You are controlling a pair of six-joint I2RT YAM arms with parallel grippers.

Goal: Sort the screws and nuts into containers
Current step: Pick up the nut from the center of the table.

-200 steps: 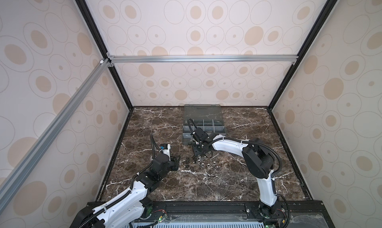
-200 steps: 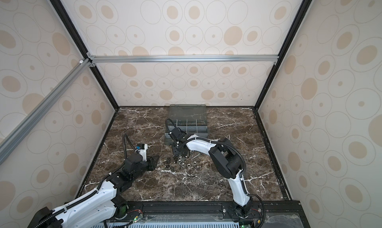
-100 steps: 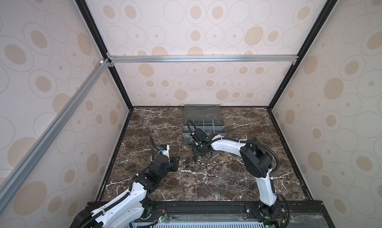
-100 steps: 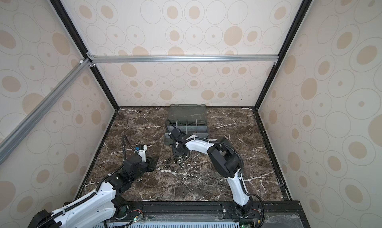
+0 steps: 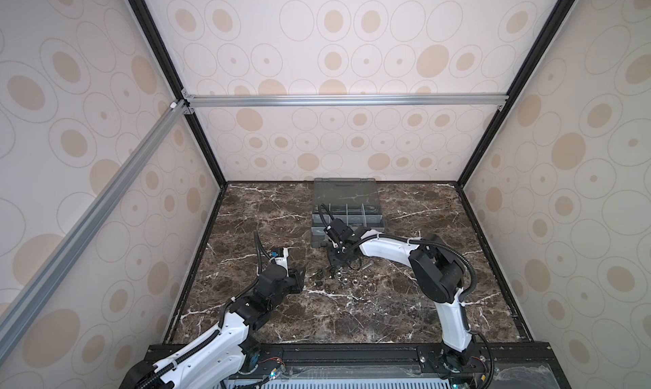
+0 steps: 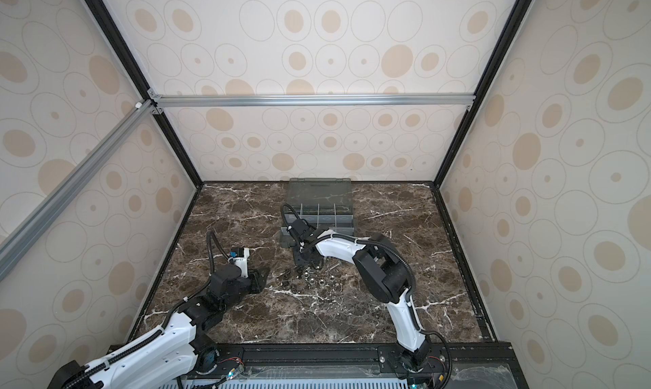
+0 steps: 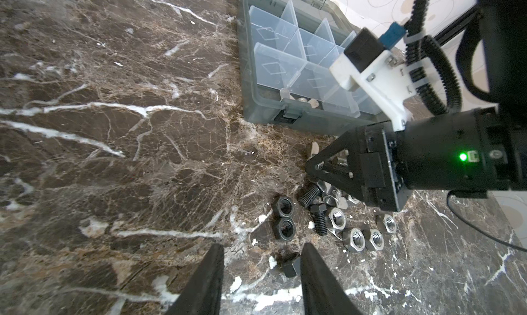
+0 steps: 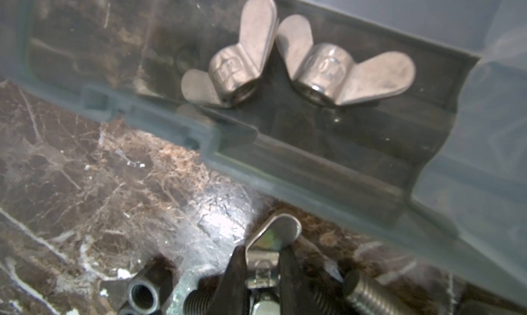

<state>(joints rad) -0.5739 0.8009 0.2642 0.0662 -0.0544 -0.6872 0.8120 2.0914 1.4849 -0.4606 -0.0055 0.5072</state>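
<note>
The grey organiser box stands open at the back, its containers split by pale dividers. Two silver wing nuts lie in a near compartment. Loose screws and nuts, black and silver, are piled on the marble in front of the box. My right gripper reaches down into the pile by the box's front wall, shut on a silver wing nut. My left gripper is open just left of the pile, with a black nut beside one finger.
The box's hinged lid lies flat against the back wall. The right arm arches over the right part of the pile. Black frame rails border the marble floor.
The right gripper's jaws have closed on the silver wing nut at the pile's far edge. The left arm has hardly moved.
</note>
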